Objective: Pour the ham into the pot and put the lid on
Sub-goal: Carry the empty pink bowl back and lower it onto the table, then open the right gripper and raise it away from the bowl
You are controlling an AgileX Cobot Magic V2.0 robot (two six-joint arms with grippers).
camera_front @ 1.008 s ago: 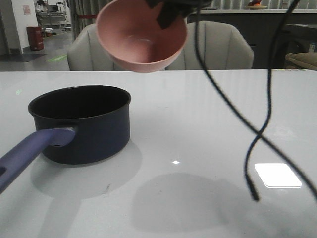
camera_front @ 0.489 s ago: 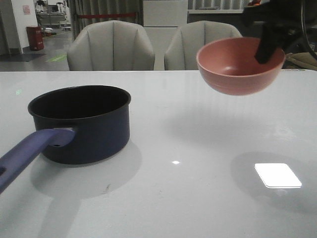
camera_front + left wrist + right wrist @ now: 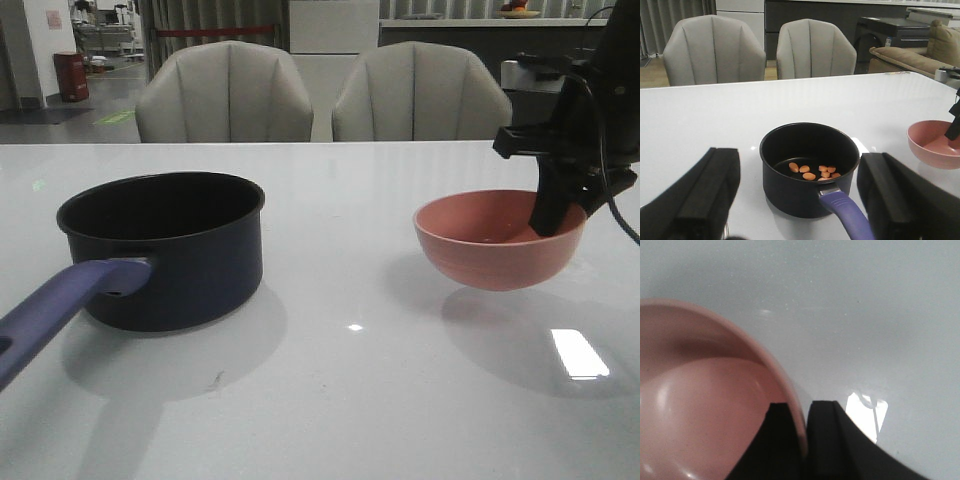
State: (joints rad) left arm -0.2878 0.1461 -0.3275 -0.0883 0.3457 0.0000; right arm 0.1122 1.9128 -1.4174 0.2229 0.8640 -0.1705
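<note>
The dark navy pot (image 3: pixel 165 250) stands on the left of the white table, its purple-blue handle (image 3: pixel 60 310) pointing toward me. Several orange-pink ham slices (image 3: pixel 812 171) lie on its black bottom. My left gripper (image 3: pixel 799 151) hovers open near the pot's handle side, with nothing between its fingers. My right gripper (image 3: pixel 555 215) is shut on the rim of the salmon-pink bowl (image 3: pixel 495 260), one finger inside and one outside (image 3: pixel 802 407). The bowl (image 3: pixel 700 415) is upright, looks empty, and hangs low over the table's right side. The lid is out of view.
Two grey chairs (image 3: pixel 225 90) (image 3: pixel 420 90) stand behind the table's far edge. A bright light patch (image 3: pixel 578 352) lies on the table in front of the bowl. A beige sofa (image 3: pixel 920 50) is beyond the table's right end.
My right gripper carried the bowl from its tilted position high above the pot over to the right, then down to just above the table, turning it upright. The pot stayed put.
</note>
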